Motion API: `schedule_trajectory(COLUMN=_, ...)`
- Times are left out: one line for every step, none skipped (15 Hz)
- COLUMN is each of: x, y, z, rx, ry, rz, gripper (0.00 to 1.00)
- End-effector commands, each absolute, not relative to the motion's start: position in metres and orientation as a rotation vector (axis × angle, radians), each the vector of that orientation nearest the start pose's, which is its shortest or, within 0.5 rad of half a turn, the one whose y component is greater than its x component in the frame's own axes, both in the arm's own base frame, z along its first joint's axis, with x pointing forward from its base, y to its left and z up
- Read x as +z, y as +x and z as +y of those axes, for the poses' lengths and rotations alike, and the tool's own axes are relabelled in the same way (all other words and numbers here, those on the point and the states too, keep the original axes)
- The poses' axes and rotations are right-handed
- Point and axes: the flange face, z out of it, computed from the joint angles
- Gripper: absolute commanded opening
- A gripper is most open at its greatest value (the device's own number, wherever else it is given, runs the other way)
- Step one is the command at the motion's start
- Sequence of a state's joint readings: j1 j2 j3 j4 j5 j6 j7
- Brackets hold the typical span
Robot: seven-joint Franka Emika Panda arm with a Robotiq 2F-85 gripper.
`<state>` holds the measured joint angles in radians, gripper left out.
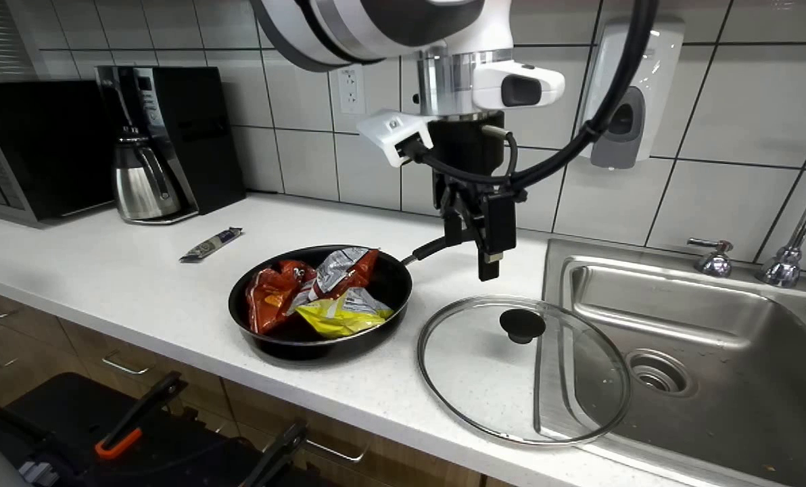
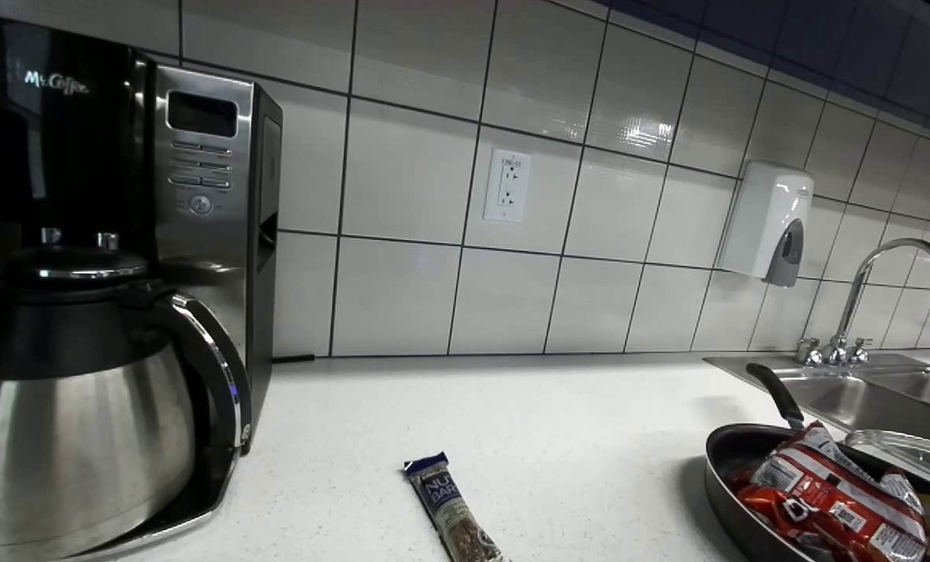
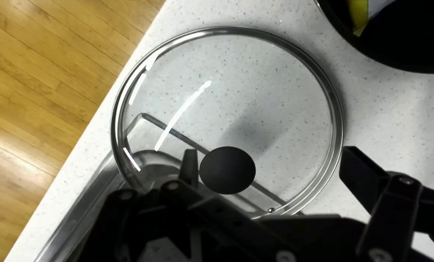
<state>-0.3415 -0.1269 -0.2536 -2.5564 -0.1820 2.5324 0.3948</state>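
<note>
The pincer (image 3: 268,160) is spread wide, up over a clear lid (image 1: 525,375) with a black knob (image 1: 522,322). The lid sits partly on the white counter (image 1: 173,291), partly over the left side of the sink (image 1: 721,406). Left of it, a black pan (image 1: 325,350) holds red bags (image 1: 272,291) and a yellow bag (image 1: 345,314). A nut bar (image 1: 211,245) lies farther left.

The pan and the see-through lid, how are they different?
The pan is black and solid, but the lid is clear. The pan has a long handle at its side, while the lid has a round knob on top. The pan sits wholly on the counter, but the lid reaches over the edge of the sink. Both look round.
</note>
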Motion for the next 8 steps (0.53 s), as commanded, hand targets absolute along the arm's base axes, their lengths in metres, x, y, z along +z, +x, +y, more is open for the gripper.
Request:
schedule_trajectory(x=0.311, y=0.388, z=-0.273, rx=-0.167, ry=-2.899, rz=1.438, gripper=1.00)
schedule_trajectory(x=0.307, y=0.389, z=-0.277, rx=-0.166, ry=-2.887, rz=1.460, gripper=1.00)
schedule_trajectory(x=0.303, y=0.389, z=-0.280, rx=-0.167, ry=-2.876, rz=1.484, gripper=1.00)
schedule_trajectory(x=0.300, y=0.389, z=-0.283, rx=-0.167, ry=-2.867, rz=1.501, gripper=1.00)
schedule_trajectory(x=0.296, y=0.390, z=-0.287, rx=-0.170, ry=-2.859, rz=1.521, gripper=1.00)
schedule_trajectory(x=0.292, y=0.390, z=-0.290, rx=-0.184, ry=-2.849, rz=1.547, gripper=1.00)
schedule_trajectory(x=0.289, y=0.391, z=-0.293, rx=-0.192, ry=-2.836, rz=1.570, gripper=1.00)
schedule_trajectory(x=0.285, y=0.393, z=-0.296, rx=-0.201, ry=-2.826, rz=1.594, gripper=1.00)
